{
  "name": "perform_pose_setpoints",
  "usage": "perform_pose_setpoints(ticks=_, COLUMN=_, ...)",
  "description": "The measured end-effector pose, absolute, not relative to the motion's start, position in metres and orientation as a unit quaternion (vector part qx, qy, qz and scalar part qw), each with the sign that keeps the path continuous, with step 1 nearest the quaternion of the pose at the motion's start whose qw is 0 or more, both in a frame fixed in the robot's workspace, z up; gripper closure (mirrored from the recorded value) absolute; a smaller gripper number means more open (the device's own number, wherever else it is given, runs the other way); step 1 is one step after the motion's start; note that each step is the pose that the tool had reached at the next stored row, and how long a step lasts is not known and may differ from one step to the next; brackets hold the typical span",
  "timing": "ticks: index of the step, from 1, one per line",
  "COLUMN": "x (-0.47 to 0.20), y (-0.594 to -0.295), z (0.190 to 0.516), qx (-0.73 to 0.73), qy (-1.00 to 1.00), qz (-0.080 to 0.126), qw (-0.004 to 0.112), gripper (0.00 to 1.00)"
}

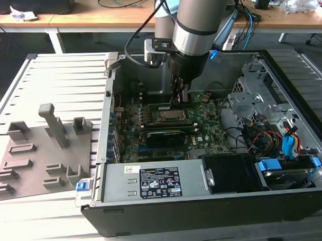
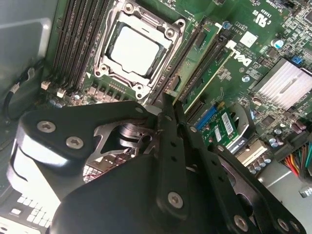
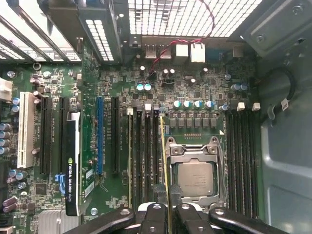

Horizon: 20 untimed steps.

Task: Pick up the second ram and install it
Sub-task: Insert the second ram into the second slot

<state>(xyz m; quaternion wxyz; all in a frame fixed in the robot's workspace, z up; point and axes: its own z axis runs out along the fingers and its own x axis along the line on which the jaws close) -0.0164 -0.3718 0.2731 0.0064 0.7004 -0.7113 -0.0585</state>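
1. The gripper (image 3: 167, 207) is filling the near edge of the first wrist view, its black fingers (image 3: 154, 217) pressing together on the second ram (image 3: 165, 161), which is showing edge-on as a thin yellow-green line.
2. In the second wrist view the gripper (image 2: 170, 105) is closing on the end of the same second ram (image 2: 192, 58), a narrow green stick running away from the fingertips alongside the processor socket.
3. The second ram is sitting in line with the dark memory slots (image 3: 146, 156) just beside the processor socket (image 3: 195, 175); whether it is fully seated cannot be told.
4. The silver processor (image 2: 135, 48) is lying in its metal frame, with more empty slots (image 3: 241, 161) running along its far side.
5. In the exterior view the arm (image 1: 192, 29) is reaching down into the open computer case (image 1: 206, 209), with the gripper (image 1: 180, 97) hanging over the motherboard (image 1: 208, 119).
6. A graphics card (image 3: 72, 161) is standing in a slot well apart from the second ram.
7. A grey fixture plate (image 1: 40, 151) with upright posts is lying outside the case on the exterior view's left.
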Motion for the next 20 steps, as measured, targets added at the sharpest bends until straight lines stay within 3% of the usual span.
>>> perform_pose_setpoints(ticks=20, x=-0.017, y=-0.372, z=0.249, qx=0.7, qy=-0.711, qz=-0.058, qw=0.006, gripper=0.86)
